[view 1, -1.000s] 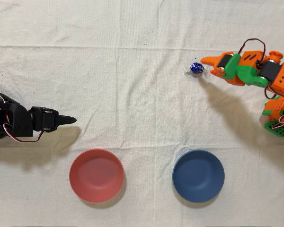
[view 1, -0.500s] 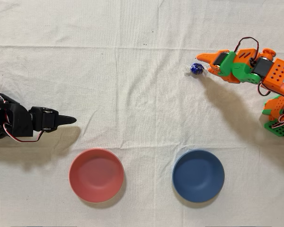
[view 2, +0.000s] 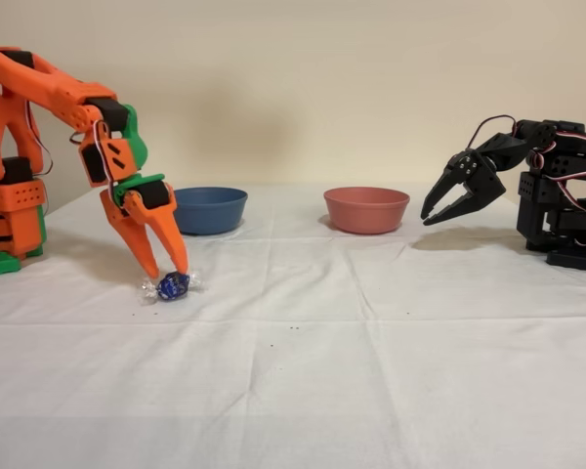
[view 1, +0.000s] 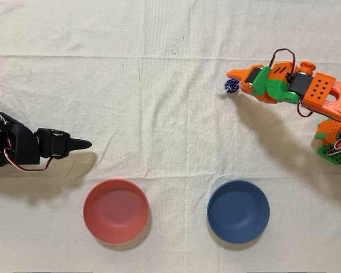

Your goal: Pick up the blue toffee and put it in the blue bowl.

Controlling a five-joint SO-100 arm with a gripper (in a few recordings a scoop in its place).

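The blue toffee (view 1: 232,86) (view 2: 173,285) lies on the white cloth, right of centre in the overhead view and at the left in the fixed view. My orange gripper (view 1: 235,81) (view 2: 169,272) points down right over it. It is open, its two fingers spread in a narrow V with the tips just above the candy, one at each side. Whether the tips touch the wrapper I cannot tell. The blue bowl (view 1: 238,211) (view 2: 209,209) stands apart from the candy, at the bottom right of the overhead view, with nothing in it.
A pink-red bowl (view 1: 115,210) (view 2: 366,208) stands beside the blue one. The idle black arm (view 1: 40,145) (view 2: 527,195) rests at the far side of the table. A white creased cloth (view 1: 159,114) covers the table.
My gripper has moved left in the overhead view and come down over the toffee. The candy has shifted slightly left and down in that view.
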